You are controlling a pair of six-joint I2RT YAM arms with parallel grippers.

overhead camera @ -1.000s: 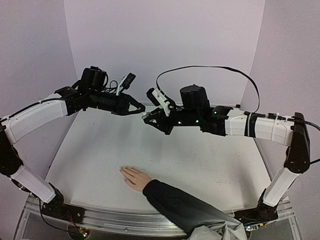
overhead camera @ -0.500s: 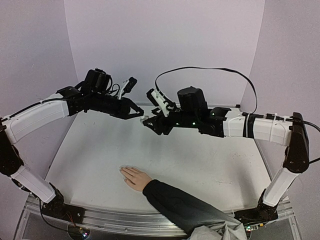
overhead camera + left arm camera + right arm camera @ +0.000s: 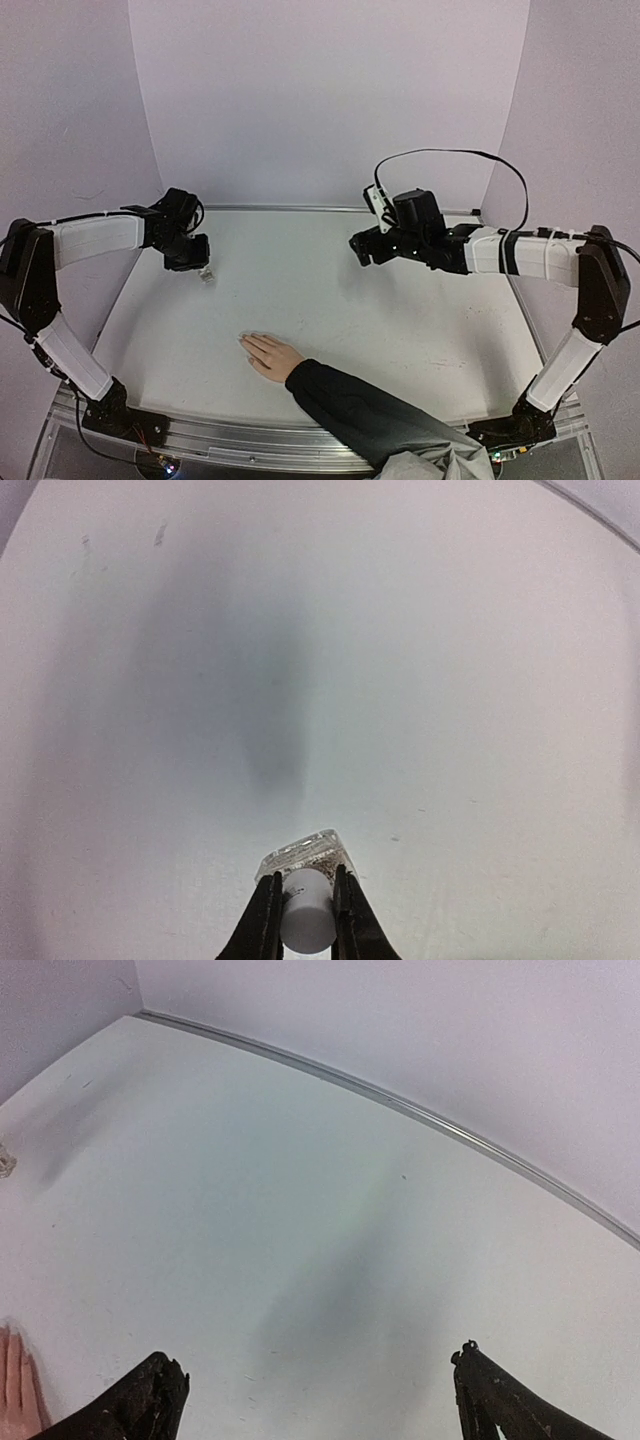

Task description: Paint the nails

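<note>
The nails [image 3: 247, 345] tip a pale hand [image 3: 268, 355] lying flat on the near middle of the matte white table [image 3: 420, 330], nearer than both claws and well apart from each. The left gripper [image 3: 305, 882] pinches the round white top of a small, square clear glass bottle [image 3: 305, 852]. The right gripper [image 3: 318, 1365] hangs with black jaws spread wide, holding nothing. A soft dark sleeve [image 3: 360, 410] covers the arm.

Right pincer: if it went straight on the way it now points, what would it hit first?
Probably bare table, though depth is unclear. The open right pincer has nothing between its fingers; the hand and bottle lie well off to the side.
</note>
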